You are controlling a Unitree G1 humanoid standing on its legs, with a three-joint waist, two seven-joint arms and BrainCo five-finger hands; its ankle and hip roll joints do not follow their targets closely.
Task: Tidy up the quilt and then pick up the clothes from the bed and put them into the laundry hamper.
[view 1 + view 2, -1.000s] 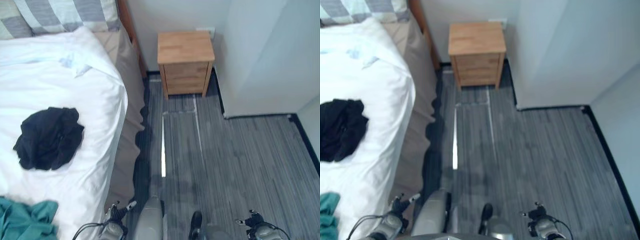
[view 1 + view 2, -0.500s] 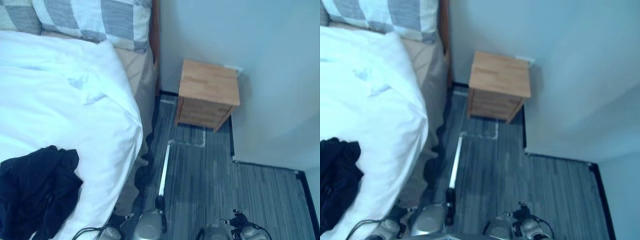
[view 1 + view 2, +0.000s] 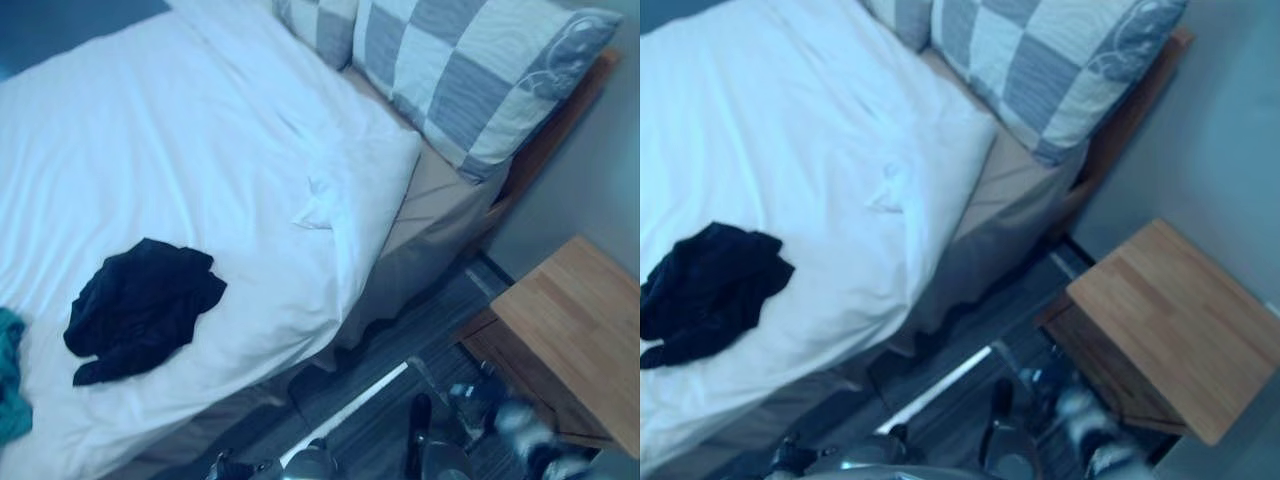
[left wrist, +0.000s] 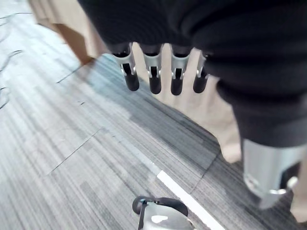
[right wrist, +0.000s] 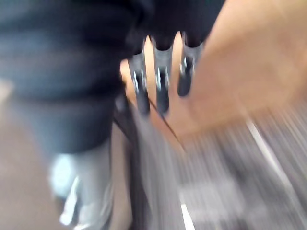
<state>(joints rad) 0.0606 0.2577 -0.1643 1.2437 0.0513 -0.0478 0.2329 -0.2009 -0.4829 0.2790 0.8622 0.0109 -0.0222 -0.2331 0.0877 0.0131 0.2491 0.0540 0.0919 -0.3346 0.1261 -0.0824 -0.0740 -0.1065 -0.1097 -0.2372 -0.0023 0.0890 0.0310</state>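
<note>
Both hands hang loose and empty over the floor: left hand [image 4: 163, 72], right hand [image 5: 160, 81]. Black clothes [image 3: 140, 305] lie on the quilt [image 3: 200, 150], up-left, left hand's nearer.

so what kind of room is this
Most likely a bedroom: a bed with a white quilt, grey-and-white checked pillows against a wooden headboard, and a light wooden bedside cabinet on grey striped flooring.

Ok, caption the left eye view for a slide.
Black garment crumpled on the white quilt, checked pillows above, wooden nightstand beside.
</note>
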